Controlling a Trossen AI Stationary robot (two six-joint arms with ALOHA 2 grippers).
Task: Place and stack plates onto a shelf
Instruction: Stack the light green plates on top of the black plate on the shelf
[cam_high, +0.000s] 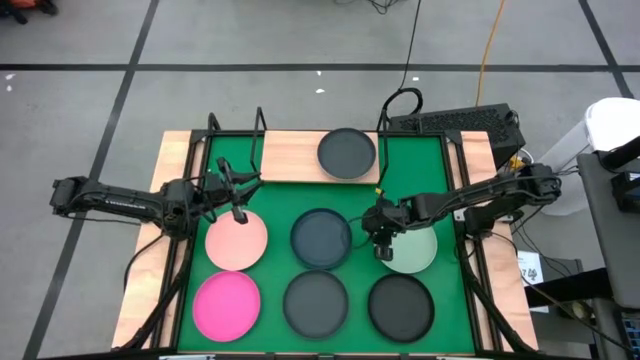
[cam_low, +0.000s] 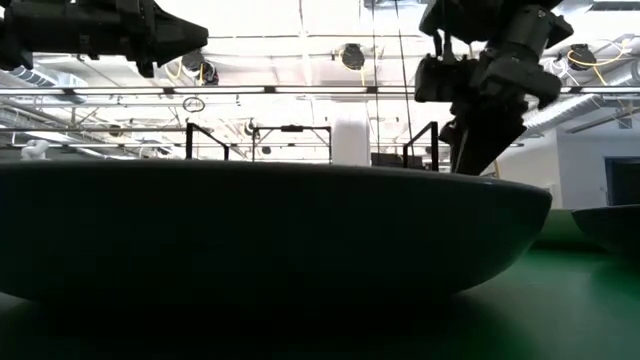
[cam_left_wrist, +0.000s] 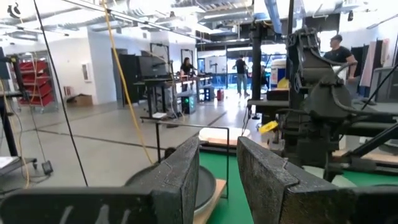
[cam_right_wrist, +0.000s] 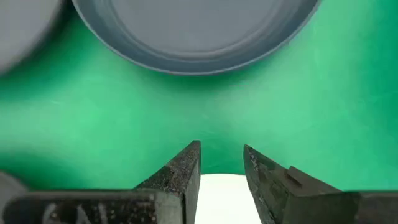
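One plate on shelf: dark plate (cam_high: 347, 152) on shelf (cam_high: 290, 160), right half
Six on mat (cam_high: 420, 160): pale pink (cam_high: 236, 241), hot pink (cam_high: 227, 305), pale green (cam_high: 412, 250), three dark
Left gripper (cam_high: 238, 200): above pale pink, fingers slightly parted, empty
Right gripper (cam_high: 383, 248): at pale green's rim, fingers slightly parted

Both arms are dark, built of slim jointed segments with black cables looping along them. Each end effector, left (cam_high: 238, 207) and right (cam_high: 383, 243), carries two flat dark fingers (cam_left_wrist: 180, 180) with rough, speckled inner faces and blocky housings behind
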